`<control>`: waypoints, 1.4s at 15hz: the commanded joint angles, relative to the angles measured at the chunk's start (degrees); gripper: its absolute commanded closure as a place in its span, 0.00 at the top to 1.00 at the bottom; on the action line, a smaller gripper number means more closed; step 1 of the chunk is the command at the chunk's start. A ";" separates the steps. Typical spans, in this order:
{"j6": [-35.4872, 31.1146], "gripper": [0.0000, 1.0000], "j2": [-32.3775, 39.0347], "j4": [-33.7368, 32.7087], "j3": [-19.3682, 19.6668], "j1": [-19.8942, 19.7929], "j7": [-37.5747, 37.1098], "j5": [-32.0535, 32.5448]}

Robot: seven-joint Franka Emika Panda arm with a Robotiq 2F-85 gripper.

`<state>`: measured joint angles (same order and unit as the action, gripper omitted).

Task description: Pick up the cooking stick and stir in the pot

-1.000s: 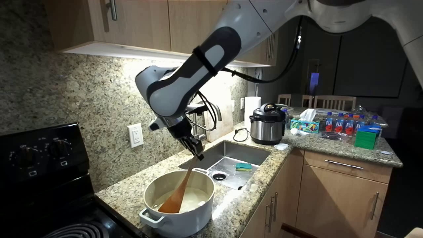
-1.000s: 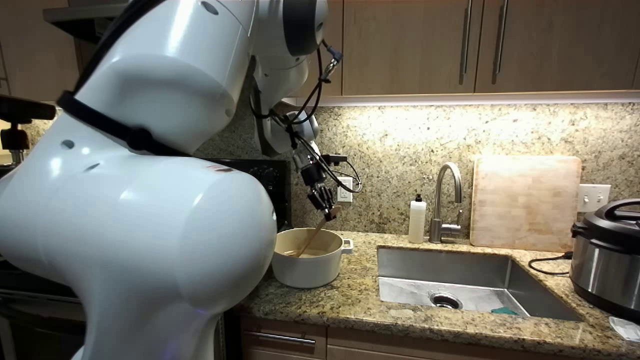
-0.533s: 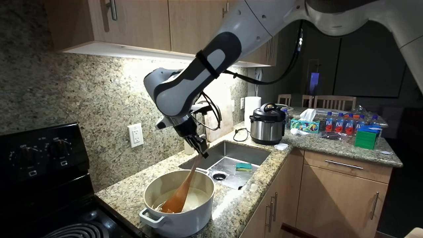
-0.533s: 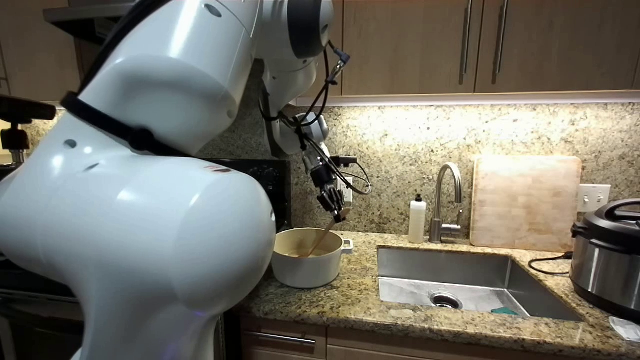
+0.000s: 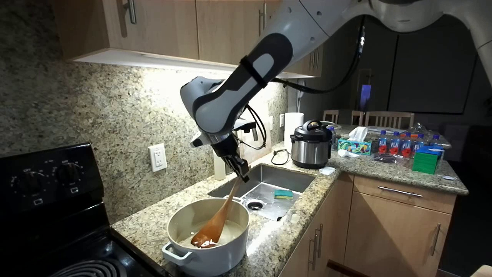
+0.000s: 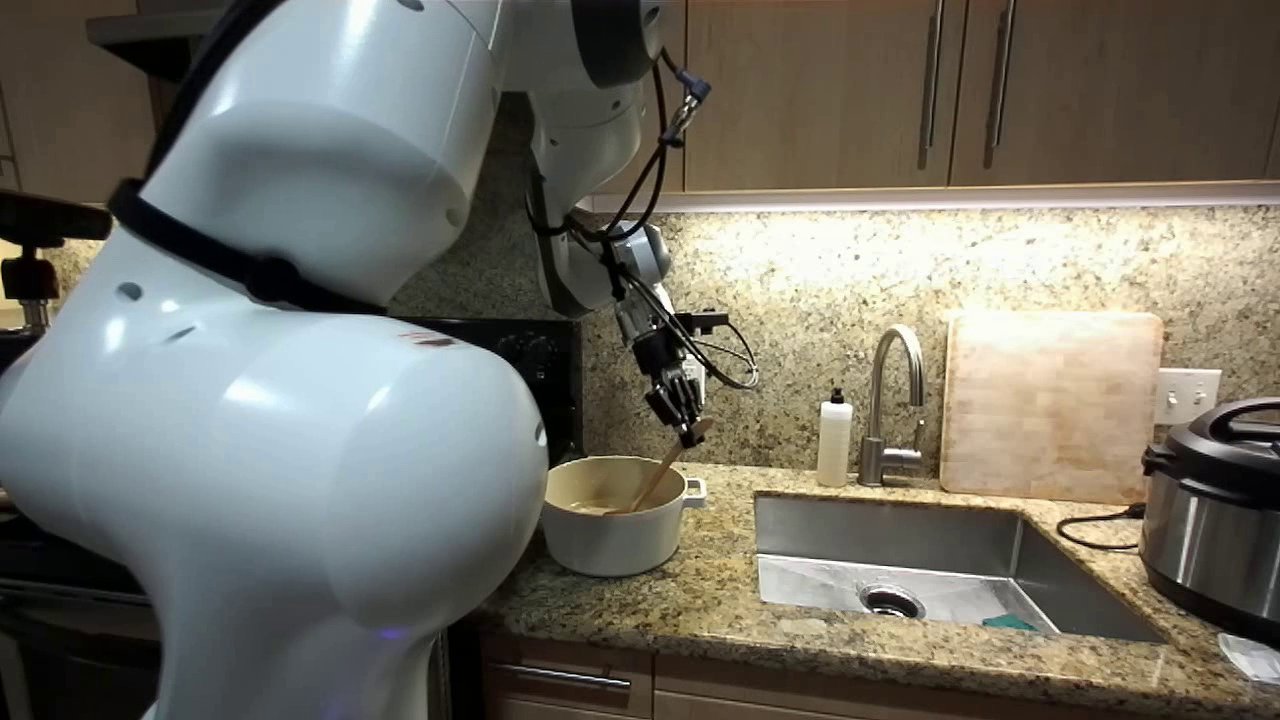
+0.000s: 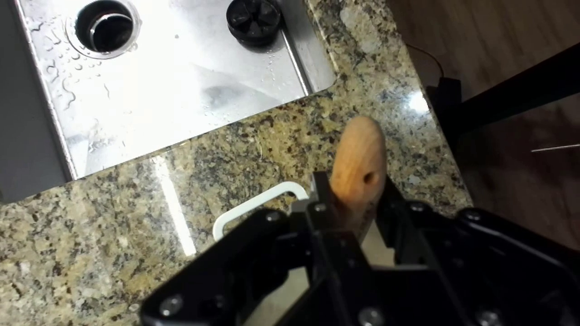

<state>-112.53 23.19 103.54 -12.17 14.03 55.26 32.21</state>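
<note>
The cooking stick (image 5: 216, 225) is a brown wooden spoon. It leans in the pot with its broad head down in pale, shiny contents and its handle rising toward the sink side; it also shows in an exterior view (image 6: 658, 480). The pot (image 5: 219, 259) is round and cream-white with side handles, on the counter, also seen in an exterior view (image 6: 612, 545). My gripper (image 5: 243, 177) is above the pot's sink-side rim. In the wrist view my gripper (image 7: 355, 192) is shut around the stick's upper end (image 7: 359, 154), whose tip and small hole stick out past the fingers.
The sink (image 5: 261, 192) with a sponge (image 5: 283, 194) lies beside the pot. The black stove (image 5: 88, 254) is on its other side. A soap bottle (image 6: 834, 440) and faucet (image 6: 890, 400) stand behind the sink. The electric cooker (image 5: 311, 144) stands beyond it.
My gripper has moved to the right in both exterior views, toward the sink, still holding the stick. The stick's head has shifted slightly right inside the pot. The pot has stayed put.
</note>
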 commanded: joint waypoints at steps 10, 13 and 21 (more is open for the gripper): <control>-1.12 0.07 -2.48 5.48 -2.67 -0.39 12.31 -1.14; -0.59 0.07 -1.24 3.70 -3.03 0.48 15.30 -0.77; -1.37 0.07 -0.40 0.80 -1.87 0.71 12.49 -0.93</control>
<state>-112.97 23.19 104.66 -14.72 14.94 68.32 32.06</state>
